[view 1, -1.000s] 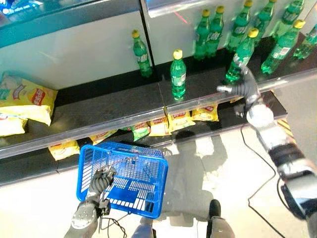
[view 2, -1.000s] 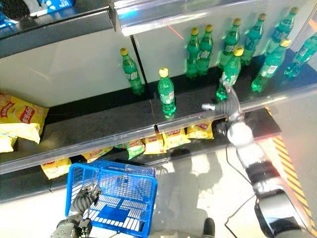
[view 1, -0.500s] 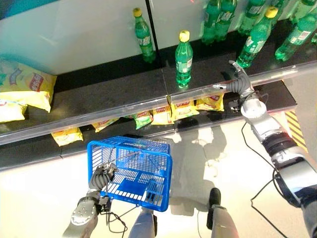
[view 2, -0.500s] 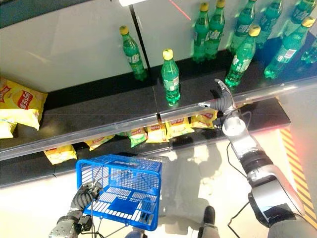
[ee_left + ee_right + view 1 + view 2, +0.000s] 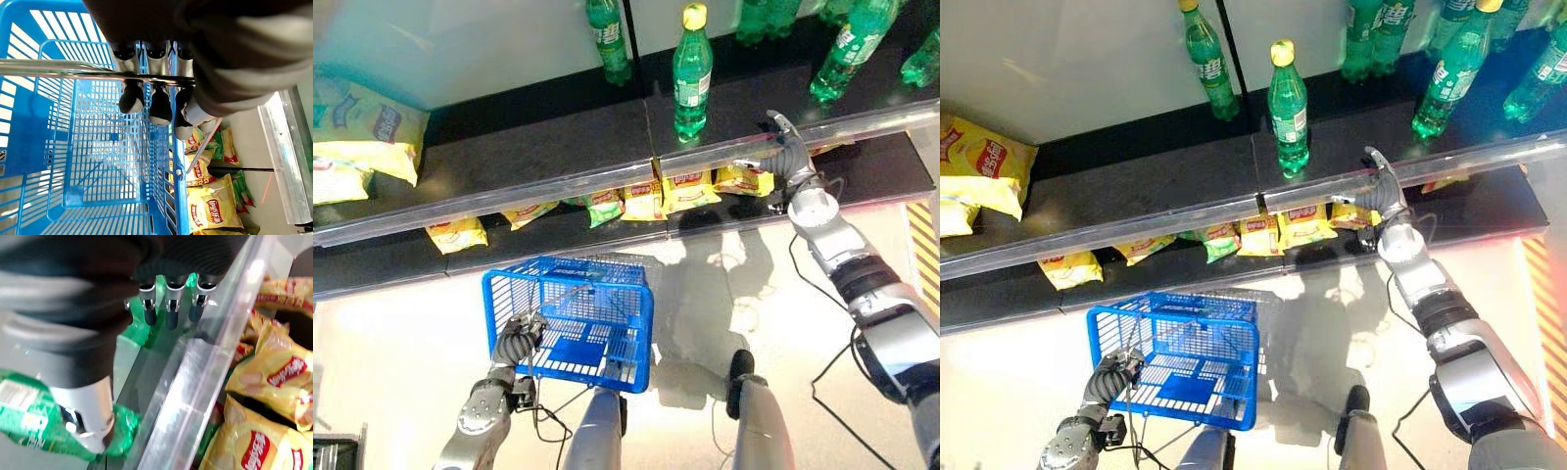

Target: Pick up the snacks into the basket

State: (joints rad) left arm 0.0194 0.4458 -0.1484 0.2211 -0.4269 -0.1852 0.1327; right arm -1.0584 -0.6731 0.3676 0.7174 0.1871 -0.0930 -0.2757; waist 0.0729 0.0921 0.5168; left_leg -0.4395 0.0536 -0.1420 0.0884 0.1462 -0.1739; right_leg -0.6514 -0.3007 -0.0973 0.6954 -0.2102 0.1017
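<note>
My right hand [image 5: 1383, 192] sits at the clear front rail [image 5: 1185, 220] of the upper shelf [image 5: 548, 157], fingers [image 5: 168, 308] loosely extended and thumb apart, nothing between them. Its wrist view has the dark fingertips just over the rail, with a green bottle [image 5: 58, 431] lying close under the thumb on the shelf side. Just below the hand, on the lower shelf [image 5: 1489, 211], lies a row of yellow snack bags [image 5: 1304, 223], one green bag [image 5: 1219, 245] among them; more yellow bags [image 5: 456, 233] sit further to my left on the same shelf. From the right wrist camera those bags [image 5: 264, 382] show through and beyond the rail, untouched.

On the upper shelf one green bottle with a yellow cap [image 5: 690, 73] stands near the front edge, another [image 5: 609, 44] further back, and several more [image 5: 1449, 73] stand off to my right. Large yellow snack bags [image 5: 367, 137] lie at the far left end of that shelf.

My left hand [image 5: 514, 341] is curled round the metal wire handle [image 5: 73, 68] of the blue basket [image 5: 631, 323], holding it low in front of me, above the pale floor [image 5: 391, 343] before the shelves. Its wrist view looks down through the blue mesh [image 5: 88, 147] with the fingers [image 5: 131, 97] hooked over the wire; I see no snack inside the basket. Snack bags [image 5: 210, 205] show past the basket's rim on the shelf.
</note>
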